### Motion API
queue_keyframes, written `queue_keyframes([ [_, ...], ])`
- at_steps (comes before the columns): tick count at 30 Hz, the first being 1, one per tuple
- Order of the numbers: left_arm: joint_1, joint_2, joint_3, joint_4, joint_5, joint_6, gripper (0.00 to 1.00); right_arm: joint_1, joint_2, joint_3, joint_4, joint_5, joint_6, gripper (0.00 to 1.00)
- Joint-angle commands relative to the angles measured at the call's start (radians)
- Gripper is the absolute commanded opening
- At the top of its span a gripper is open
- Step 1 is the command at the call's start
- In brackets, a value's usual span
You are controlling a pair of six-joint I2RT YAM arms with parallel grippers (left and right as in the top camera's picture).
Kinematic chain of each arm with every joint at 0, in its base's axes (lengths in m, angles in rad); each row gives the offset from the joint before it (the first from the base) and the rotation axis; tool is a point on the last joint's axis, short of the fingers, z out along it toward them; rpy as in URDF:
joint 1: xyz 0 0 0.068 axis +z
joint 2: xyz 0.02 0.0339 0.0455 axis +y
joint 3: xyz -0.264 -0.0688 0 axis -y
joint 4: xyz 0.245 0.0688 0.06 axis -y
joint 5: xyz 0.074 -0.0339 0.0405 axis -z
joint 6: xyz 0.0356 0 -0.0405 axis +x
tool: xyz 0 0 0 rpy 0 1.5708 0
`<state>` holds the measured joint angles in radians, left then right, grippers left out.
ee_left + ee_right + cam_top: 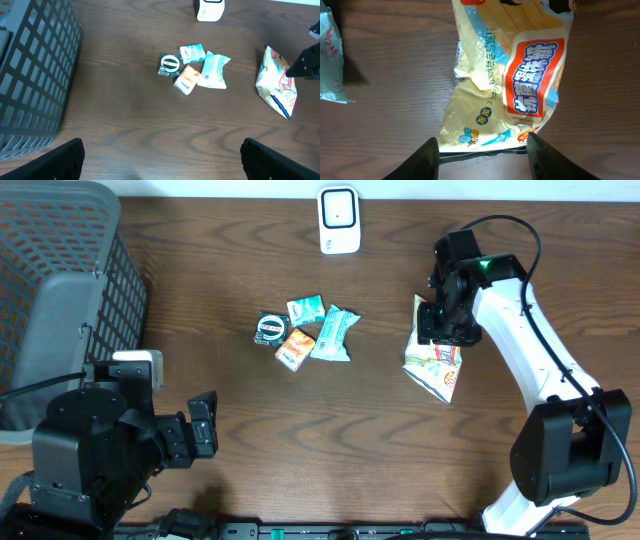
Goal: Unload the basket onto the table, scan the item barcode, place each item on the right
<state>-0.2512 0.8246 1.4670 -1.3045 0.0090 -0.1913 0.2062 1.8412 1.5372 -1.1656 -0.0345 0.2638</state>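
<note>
A yellow snack bag (432, 365) with a red label lies flat on the wooden table at the right, also seen in the left wrist view (276, 82). My right gripper (440, 330) hovers over its upper end. In the right wrist view the bag (510, 75) fills the middle of the frame. The right gripper (482, 150) is open, its two dark fingers spread at the bag's near edge. The white barcode scanner (339, 220) stands at the table's far edge. My left gripper (161, 160) is wide open and empty at the near left.
Several small packets (305, 332) lie clustered in the middle of the table: a square dark one, an orange one and two teal ones. A grey mesh basket (60, 290) takes up the far left. The left arm's base sits at the near left corner.
</note>
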Motion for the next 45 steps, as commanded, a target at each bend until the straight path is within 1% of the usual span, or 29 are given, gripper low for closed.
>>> queue_keyframes([
  [1, 0.003, 0.002, 0.009, -0.001, -0.002, -0.013, 0.98, 0.005, 0.001, 0.004, -0.001, -0.01, 0.013, 0.54],
  [3, 0.003, 0.002, 0.009, -0.001, -0.002, -0.013, 0.98, 0.005, 0.001, 0.004, 0.0, -0.01, 0.013, 0.54],
  [5, 0.003, 0.002, 0.009, -0.001, -0.002, -0.013, 0.98, 0.005, 0.001, 0.004, 0.006, -0.011, 0.013, 0.58],
  [7, 0.003, 0.002, 0.009, -0.001, -0.002, -0.013, 0.98, 0.005, 0.001, 0.004, 0.012, -0.031, 0.013, 0.58],
  [12, 0.003, 0.002, 0.009, -0.001, -0.002, -0.012, 0.98, 0.002, 0.0, 0.023, 0.009, -0.074, 0.011, 0.57],
  [17, 0.003, 0.002, 0.009, -0.001, -0.002, -0.013, 0.98, -0.012, 0.0, 0.096, -0.046, -0.073, -0.024, 0.56],
  [18, 0.003, 0.002, 0.009, -0.001, -0.002, -0.013, 0.98, -0.014, 0.0, 0.116, -0.064, -0.073, -0.039, 0.54],
  [19, 0.003, 0.002, 0.009, -0.001, -0.002, -0.013, 0.98, -0.015, 0.0, 0.129, -0.078, -0.073, -0.045, 0.5],
  [20, 0.003, 0.002, 0.009, -0.001, -0.002, -0.013, 0.98, -0.016, 0.0, 0.143, -0.093, -0.073, -0.051, 0.41],
  [21, 0.003, 0.002, 0.009, -0.001, -0.002, -0.012, 0.98, -0.016, 0.0, 0.153, -0.108, -0.073, -0.053, 0.27],
  [22, 0.003, 0.002, 0.009, -0.001, -0.002, -0.013, 0.98, -0.016, 0.0, 0.157, -0.117, -0.073, -0.053, 0.18],
  [23, 0.003, 0.002, 0.009, -0.001, -0.002, -0.013, 0.98, -0.016, 0.0, 0.157, -0.125, -0.073, -0.053, 0.13],
  [26, 0.003, 0.002, 0.009, -0.001, -0.002, -0.013, 0.98, -0.015, 0.001, 0.149, -0.157, -0.073, -0.052, 0.12],
  [29, 0.003, 0.002, 0.009, -0.001, -0.002, -0.013, 0.98, -0.015, 0.001, 0.135, -0.198, -0.055, -0.053, 0.05],
  [31, 0.003, 0.002, 0.009, -0.001, -0.002, -0.013, 0.98, -0.015, 0.001, 0.119, -0.218, -0.019, -0.052, 0.02],
  [35, 0.003, 0.002, 0.009, -0.001, -0.002, -0.013, 0.98, -0.015, 0.001, 0.057, -0.203, 0.006, -0.051, 0.02],
  [38, 0.003, 0.002, 0.009, -0.001, -0.002, -0.013, 0.98, -0.016, 0.001, -0.015, -0.146, 0.006, -0.05, 0.02],
  [41, 0.003, 0.002, 0.009, -0.001, -0.002, -0.013, 0.98, -0.017, 0.001, -0.108, -0.031, 0.006, -0.023, 0.06],
  [45, 0.003, 0.002, 0.009, -0.001, -0.002, -0.013, 0.98, -0.014, 0.001, -0.237, 0.129, 0.005, 0.041, 0.03],
])
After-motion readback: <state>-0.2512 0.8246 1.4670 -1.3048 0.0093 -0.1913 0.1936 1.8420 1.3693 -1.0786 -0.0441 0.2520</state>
